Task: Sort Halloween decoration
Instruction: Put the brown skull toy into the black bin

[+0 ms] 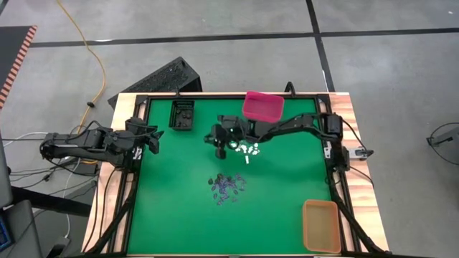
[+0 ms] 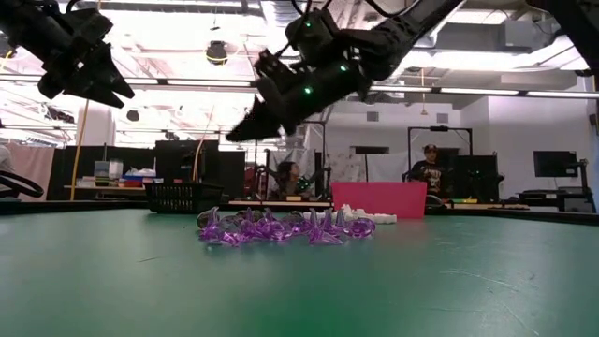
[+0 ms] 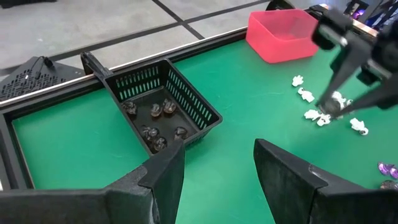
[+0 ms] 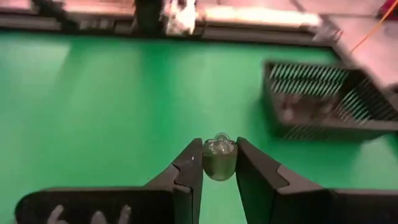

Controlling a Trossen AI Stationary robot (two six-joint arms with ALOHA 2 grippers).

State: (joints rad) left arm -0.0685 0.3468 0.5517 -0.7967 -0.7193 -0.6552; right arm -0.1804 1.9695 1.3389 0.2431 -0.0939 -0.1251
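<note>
My right gripper [image 1: 219, 149] hangs above the mat, left of the white trinkets [image 1: 248, 150], shut on one small greyish trinket [image 4: 219, 159]. It points toward the black bin [image 4: 329, 106], which has several dark trinkets [image 3: 155, 118] on its floor. A pile of purple trinkets [image 1: 228, 188] lies mid-table, and in the low view the purple pile [image 2: 271, 227] rests on the mat with the white ones [image 2: 370, 220] behind it. My left gripper [image 3: 217, 162] waits open at the table's left edge, raised off the mat, with nothing between its fingers. My right gripper pinches the small greyish trinket's two sides [image 4: 208, 163] between its two fingertips [image 4: 193, 165]. The fingers slant down toward the table's left side. The trinket is lifted clear of the mat, and its rounded top [image 4: 220, 140] pokes out past the fingertips.
A pink bin [image 1: 263, 106] stands at the far edge, right of the black bin [image 1: 182, 115]. An orange bin [image 1: 321, 226] sits at the near right corner. A raised black frame [image 1: 140, 179] rims the green mat. People sit in the room beyond the table [image 2: 426, 168].
</note>
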